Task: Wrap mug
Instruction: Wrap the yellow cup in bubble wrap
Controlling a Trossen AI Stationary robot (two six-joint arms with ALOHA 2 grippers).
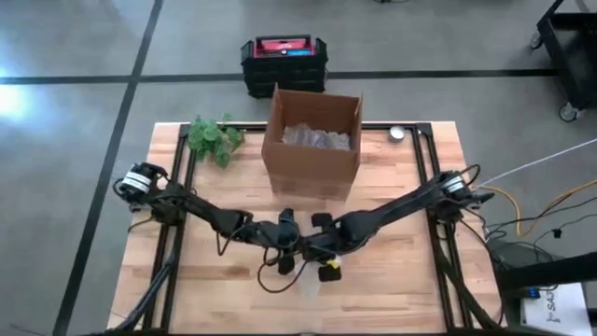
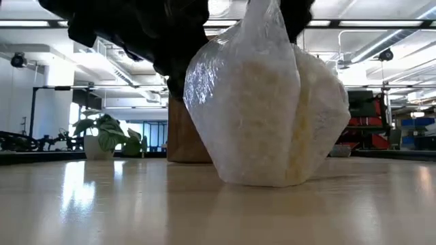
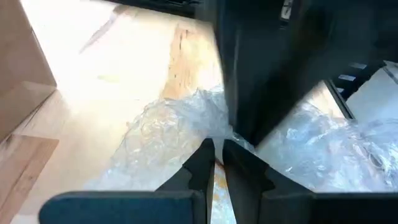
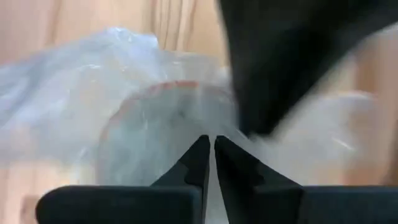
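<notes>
At the table's near middle: both dark arms meet over one bundle, so the work is all in one small spot.
Left side, bystanders: a green leafy plant sits at the far left corner of the pale wooden table, well clear of the work.
Left gripper: its fingers are pinched together on a fold of the clear crinkled bubble wrap, right beside the other arm's tool.
Mug: the yellowish mug stands on the table inside the wrap, near the front edge; the low view shows it as a pale yellow shape through the film, and the right wrist view shows a round rim under the plastic.
Right gripper: its fingers are likewise closed on a thin pleat of the wrap, just above the mug's rim.
Behind the work: an open brown cardboard box with more clear film inside stands near, farther back on the table.
Step in hand, as I judge it: gathering the loose film up over the top of the mug.
Doing it well: keep both pinches high and close together, draw the slack upward evenly, and avoid tugging sideways.
Risk: an uneven pull could tip the mug or let the pleat slip free.
Next need: the gathered neck wants twisting or folding down so it holds.
</notes>
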